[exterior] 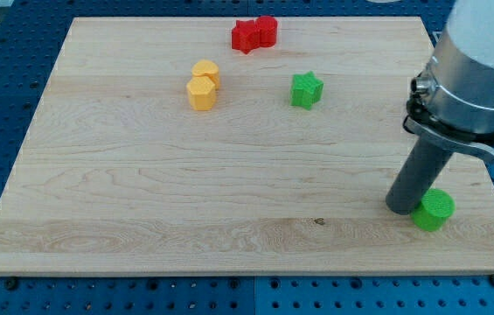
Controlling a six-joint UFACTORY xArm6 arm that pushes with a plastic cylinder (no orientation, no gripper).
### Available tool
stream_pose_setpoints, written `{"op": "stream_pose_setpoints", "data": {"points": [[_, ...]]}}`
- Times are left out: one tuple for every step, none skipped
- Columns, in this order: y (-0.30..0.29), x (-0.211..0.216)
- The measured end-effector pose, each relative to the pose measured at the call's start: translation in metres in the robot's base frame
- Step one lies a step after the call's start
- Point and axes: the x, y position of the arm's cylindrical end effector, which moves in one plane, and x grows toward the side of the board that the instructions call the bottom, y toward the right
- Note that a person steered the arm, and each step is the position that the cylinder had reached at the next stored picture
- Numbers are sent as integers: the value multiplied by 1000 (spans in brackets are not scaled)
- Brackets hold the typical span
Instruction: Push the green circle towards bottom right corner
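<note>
The green circle [434,210] lies near the board's bottom right corner. My tip [401,208] stands on the board right against the circle's left side, touching it or nearly so. The dark rod rises from there up and to the right into the grey arm body [474,70], which hides the board's right edge behind it.
A green star [307,89] lies above the middle of the wooden board [185,192]. Two yellow blocks [203,85] sit together at upper left of centre. Two red blocks [254,34] touch each other at the top edge. Blue perforated table surrounds the board.
</note>
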Motion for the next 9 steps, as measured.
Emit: {"op": "stream_pose_setpoints", "data": {"points": [[10,0],[26,0],[32,0],[32,-14],[39,-28],[57,-12],[57,-11],[57,-2],[57,-1]]}}
